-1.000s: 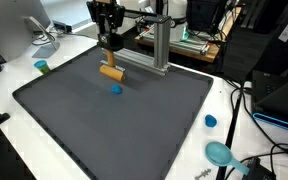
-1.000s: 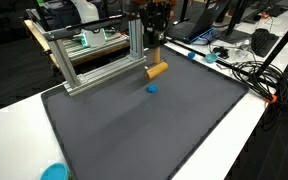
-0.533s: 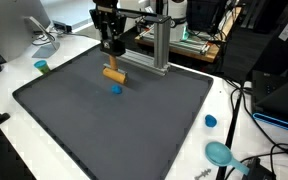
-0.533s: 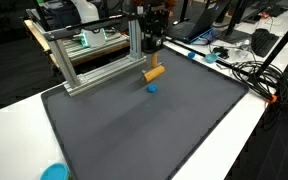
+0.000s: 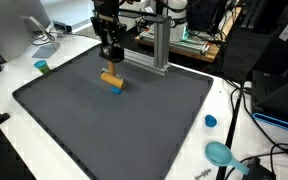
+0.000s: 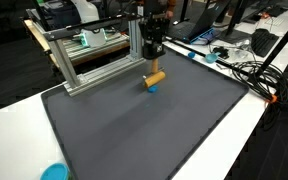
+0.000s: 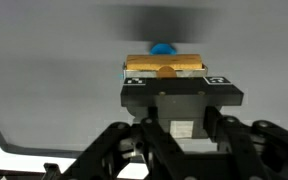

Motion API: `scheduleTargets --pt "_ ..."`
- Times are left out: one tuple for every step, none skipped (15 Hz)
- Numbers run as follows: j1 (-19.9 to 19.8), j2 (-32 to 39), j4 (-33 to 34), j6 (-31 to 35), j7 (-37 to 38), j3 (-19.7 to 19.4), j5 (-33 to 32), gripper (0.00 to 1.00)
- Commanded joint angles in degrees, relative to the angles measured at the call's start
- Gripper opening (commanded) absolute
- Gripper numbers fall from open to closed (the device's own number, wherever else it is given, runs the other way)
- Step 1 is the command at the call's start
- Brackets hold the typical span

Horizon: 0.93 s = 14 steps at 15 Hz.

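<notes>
My gripper [image 5: 109, 62] is shut on the handle of a tan wooden roller [image 5: 111, 79] and holds it crosswise just above the dark grey mat [image 5: 104, 125]. A small blue piece [image 5: 117, 88] lies on the mat right under and beside the roller, partly hidden by it. Both also show in an exterior view: the gripper [image 6: 153, 62], the roller [image 6: 156, 77] and the blue piece [image 6: 151, 88]. In the wrist view the roller [image 7: 164, 65] sits out in front of my fingers [image 7: 165, 72], with the blue piece [image 7: 163, 47] just beyond it.
An aluminium frame [image 5: 154, 55] [image 6: 94, 65] stands at the mat's far edge, close behind the gripper. A blue cup [image 5: 42, 67], a blue cap [image 5: 211, 121] and a blue bowl [image 5: 220, 153] [image 6: 54, 172] sit off the mat. Cables [image 6: 246, 70] lie at the side.
My gripper has come down with the wooden roller, so the roller now hangs right over the blue piece and partly covers it.
</notes>
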Motion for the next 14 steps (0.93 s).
scheduleTargets --pt "1.46 0.69 -0.15 0.86 3.77 -1.15 -4.29 0.21" --pt "1.6 0.86 -0.21 0.7 3.81 -1.1 -4.45 0.21" --pt "1.74 1.13 -0.27 1.03 3.98 -1.1 -4.43 0.21" --pt "1.86 1.4 -0.36 1.75 4.1 -1.09 -4.08 0.21" --pt "1.93 1.71 -0.34 2.47 4.12 -1.04 -3.41 0.21" --pt "1.99 2.0 -0.05 1.69 3.76 -0.92 -2.46 0.21" --pt "1.88 2.04 0.05 0.71 2.62 -0.99 -2.36 0.21" --pt "1.96 2.25 0.05 0.72 2.63 -0.99 -2.35 0.46" --pt "1.98 2.4 0.05 0.72 2.63 -1.0 -2.35 0.46" --pt "1.98 2.44 0.05 0.72 2.63 -1.02 -2.35 0.46" --pt "1.81 2.8 -0.15 2.43 2.53 -1.01 -1.65 0.21" --pt "1.75 3.21 -0.11 2.68 2.16 -0.9 -0.91 0.21" --pt "1.79 3.76 -0.06 2.83 2.13 -0.85 -0.59 0.21" --pt "1.77 4.32 -0.12 3.42 1.94 -0.75 0.01 0.21"
